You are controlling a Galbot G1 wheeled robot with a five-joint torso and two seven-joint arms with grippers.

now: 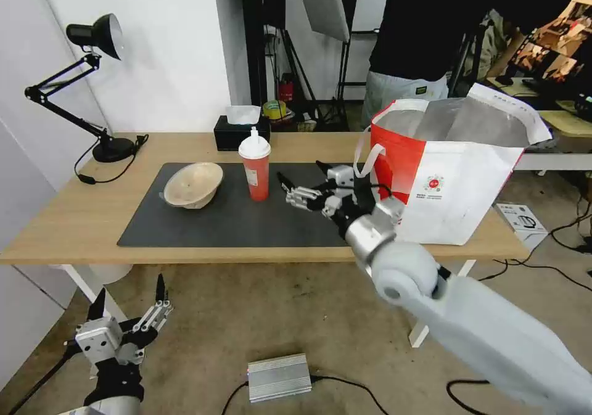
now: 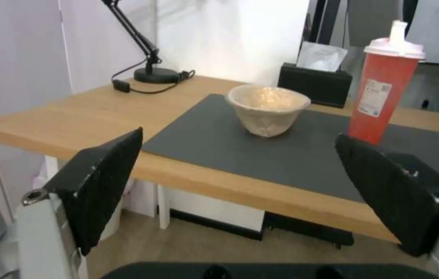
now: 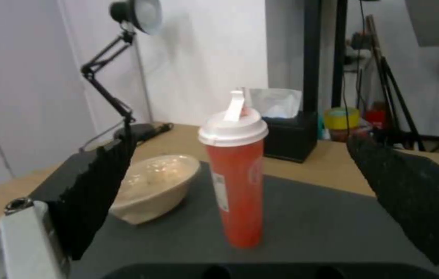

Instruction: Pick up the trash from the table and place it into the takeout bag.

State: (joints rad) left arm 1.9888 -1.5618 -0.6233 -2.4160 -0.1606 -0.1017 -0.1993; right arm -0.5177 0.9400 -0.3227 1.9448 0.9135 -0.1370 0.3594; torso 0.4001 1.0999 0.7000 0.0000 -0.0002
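Observation:
On the table (image 1: 61, 230), a dark grey mat (image 1: 246, 224) carries a tilted beige paper-pulp bowl (image 1: 192, 184) and, to its right, an upright red drink cup (image 1: 255, 171) with a white lid. The red-and-white takeout bag (image 1: 450, 174) stands open at the table's right end, its foil lining showing. My right gripper (image 1: 301, 173) hovers open over the mat between cup and bag, facing the cup (image 3: 237, 182) with the bowl (image 3: 152, 186) beyond it. My left gripper (image 1: 129, 291) is open, low in front of the table's left part, looking at the bowl (image 2: 267, 108) and cup (image 2: 384, 85).
A black tissue box (image 1: 242, 132) sits at the table's back edge behind the cup. A black desk lamp (image 1: 92, 82) stands at the back left with its cord on the wood. On the floor lie a silver box (image 1: 279, 377) and a small carton (image 1: 521, 221).

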